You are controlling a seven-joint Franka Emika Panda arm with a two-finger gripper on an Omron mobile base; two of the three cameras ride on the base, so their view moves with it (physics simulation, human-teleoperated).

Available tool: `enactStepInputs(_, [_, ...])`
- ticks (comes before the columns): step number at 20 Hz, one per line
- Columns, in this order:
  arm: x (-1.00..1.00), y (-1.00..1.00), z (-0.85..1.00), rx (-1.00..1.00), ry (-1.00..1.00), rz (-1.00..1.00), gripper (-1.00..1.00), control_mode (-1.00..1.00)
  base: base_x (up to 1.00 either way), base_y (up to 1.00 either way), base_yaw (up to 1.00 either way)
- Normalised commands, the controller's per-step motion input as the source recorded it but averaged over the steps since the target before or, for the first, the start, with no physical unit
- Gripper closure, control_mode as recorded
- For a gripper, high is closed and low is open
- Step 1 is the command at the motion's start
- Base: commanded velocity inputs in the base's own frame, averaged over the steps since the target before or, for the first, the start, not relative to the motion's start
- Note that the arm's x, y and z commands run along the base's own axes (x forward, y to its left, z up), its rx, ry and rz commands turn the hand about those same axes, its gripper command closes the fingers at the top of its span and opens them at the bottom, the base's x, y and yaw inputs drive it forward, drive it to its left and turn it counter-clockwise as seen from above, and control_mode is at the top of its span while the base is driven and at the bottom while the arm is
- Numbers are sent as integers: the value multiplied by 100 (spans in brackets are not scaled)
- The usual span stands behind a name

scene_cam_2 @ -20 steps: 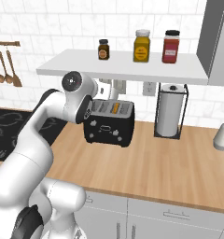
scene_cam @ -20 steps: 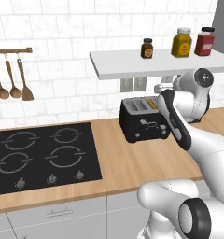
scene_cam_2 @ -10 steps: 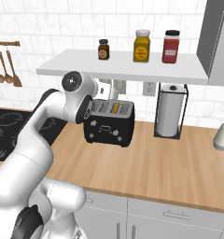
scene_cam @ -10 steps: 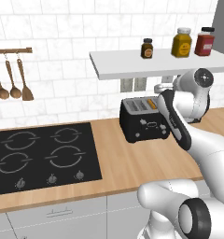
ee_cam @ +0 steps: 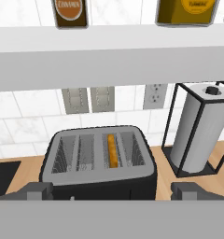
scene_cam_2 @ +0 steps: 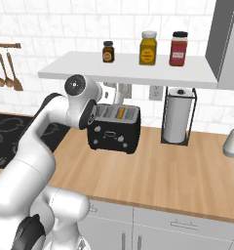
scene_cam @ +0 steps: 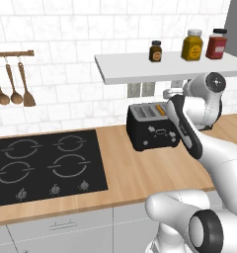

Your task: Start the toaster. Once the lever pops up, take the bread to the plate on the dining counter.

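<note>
Just below the wide-open tool (ee_cam: 112, 191), the bread (ee_cam: 112, 150) sits in the toaster (ee_cam: 100, 163).

Toaster (scene_cam: 152, 127) on the worktop (scene_cam: 140, 173), against the tiled wall, beneath the shelf (scene_cam: 165, 66). Bread (ee_cam: 112, 150) upright in the toaster's third slot from the left; an empty slot on either side of it. Hob (scene_cam: 41, 165) set into the worktop left of the toaster, well apart from it. Spoons (scene_cam: 7, 84) on a rail above the hob. Paper-towel stand (scene_cam_2: 178, 115) on the worktop right of the toaster, near it, below the shelf's right end. Three jars (scene_cam_2: 146, 48) in a row on the shelf, above toaster and stand. Outlets (ee_cam: 88, 99) on the wall behind the toaster. Drawers (scene_cam_2: 177, 222) under the worktop front.
</note>
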Motion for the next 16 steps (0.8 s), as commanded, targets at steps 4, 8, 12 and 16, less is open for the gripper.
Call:
enactStepInputs(4, [0,0,0,0,0,0,-100,-100,0,0,0])
enactStepInputs(8, [0,0,0,0,0,0,-100,-100,0,0,0])
enactStepInputs(12, [0,0,0,0,0,0,-100,-100,0,0,0])
enactStepInputs(16, [0,0,0,0,0,0,-100,-100,0,0,0])
